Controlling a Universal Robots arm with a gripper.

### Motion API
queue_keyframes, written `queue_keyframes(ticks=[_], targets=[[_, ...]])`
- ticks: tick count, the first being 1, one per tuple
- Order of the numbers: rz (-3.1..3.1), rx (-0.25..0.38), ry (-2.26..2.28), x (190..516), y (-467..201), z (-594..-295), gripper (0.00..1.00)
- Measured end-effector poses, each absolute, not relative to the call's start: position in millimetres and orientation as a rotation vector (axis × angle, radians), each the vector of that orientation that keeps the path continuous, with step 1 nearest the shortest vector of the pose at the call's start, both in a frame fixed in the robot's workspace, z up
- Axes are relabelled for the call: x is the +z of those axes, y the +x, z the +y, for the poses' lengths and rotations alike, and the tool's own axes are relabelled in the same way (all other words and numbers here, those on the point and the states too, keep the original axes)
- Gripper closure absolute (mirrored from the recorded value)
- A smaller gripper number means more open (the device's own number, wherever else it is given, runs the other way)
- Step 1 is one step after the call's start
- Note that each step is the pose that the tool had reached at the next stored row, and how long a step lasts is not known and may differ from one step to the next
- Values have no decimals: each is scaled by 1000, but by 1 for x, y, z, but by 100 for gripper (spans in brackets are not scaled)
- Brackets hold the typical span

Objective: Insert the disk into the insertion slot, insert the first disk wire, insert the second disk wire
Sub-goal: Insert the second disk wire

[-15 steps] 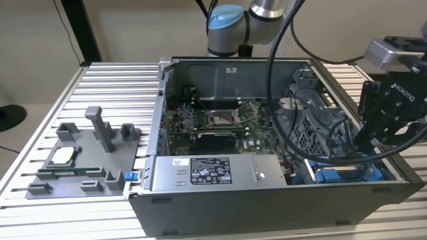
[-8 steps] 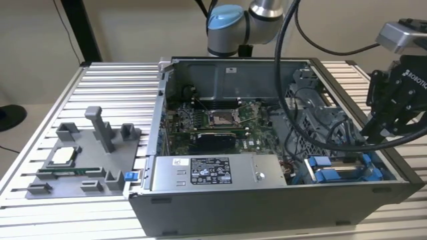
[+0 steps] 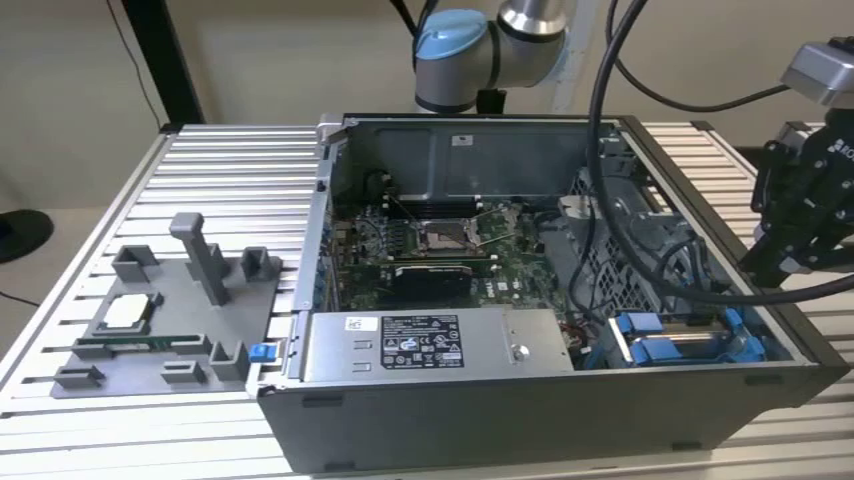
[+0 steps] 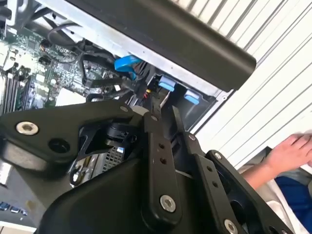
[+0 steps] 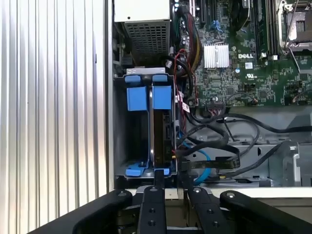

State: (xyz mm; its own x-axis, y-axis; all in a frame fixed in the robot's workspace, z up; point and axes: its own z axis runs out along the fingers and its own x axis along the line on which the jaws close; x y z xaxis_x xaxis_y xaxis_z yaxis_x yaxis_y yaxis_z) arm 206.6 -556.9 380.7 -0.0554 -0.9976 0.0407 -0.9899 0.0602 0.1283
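Observation:
The disk (image 5: 158,131) stands on edge in its bright blue carrier (image 5: 136,97) inside the grey insertion slot (image 5: 120,146), at the case corner nearest the exterior view's lower right (image 3: 667,347). My gripper (image 3: 777,268) hangs above and just outside that corner, at the exterior view's right. Both wrist views show its black fingers drawn close together with nothing between them (image 5: 170,178) (image 4: 165,108). A light blue wire (image 5: 204,158) and black wires (image 5: 214,141) lie loose beside the slot, apart from my gripper.
The open computer case (image 3: 534,410) sits on a ribbed metal table (image 3: 227,170). Inside are the green motherboard (image 3: 427,240) and a grey power-supply box (image 3: 427,345). A grey parts fixture (image 3: 174,310) stands at the exterior view's left. A person's hand (image 4: 287,151) is beside the table.

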Motion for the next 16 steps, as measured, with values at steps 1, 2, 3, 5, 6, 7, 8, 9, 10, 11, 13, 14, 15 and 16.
queue_keyframes(ticks=[1, 2, 3, 5, 6, 7, 8, 9, 10, 11, 13, 14, 15, 16], targets=[[-2197, -100, 2073, 381, 208, -557, 100], [-2197, -101, 2073, 380, 209, -557, 100], [-2197, -102, 2072, 380, 209, -557, 100], [-2197, -102, 2072, 380, 209, -557, 100], [-2196, -103, 2072, 380, 209, -557, 100], [-2196, -105, 2071, 380, 209, -557, 100], [-2196, -105, 2071, 380, 209, -557, 100], [-2195, -105, 2071, 380, 209, -557, 100], [-2195, -105, 2071, 380, 209, -557, 100], [-2195, -105, 2071, 380, 209, -557, 100], [-2195, -105, 2071, 380, 209, -557, 100], [-2195, -106, 2070, 380, 209, -557, 100], [-2195, -106, 2070, 380, 209, -557, 100], [-2194, -107, 2070, 380, 209, -556, 100]])
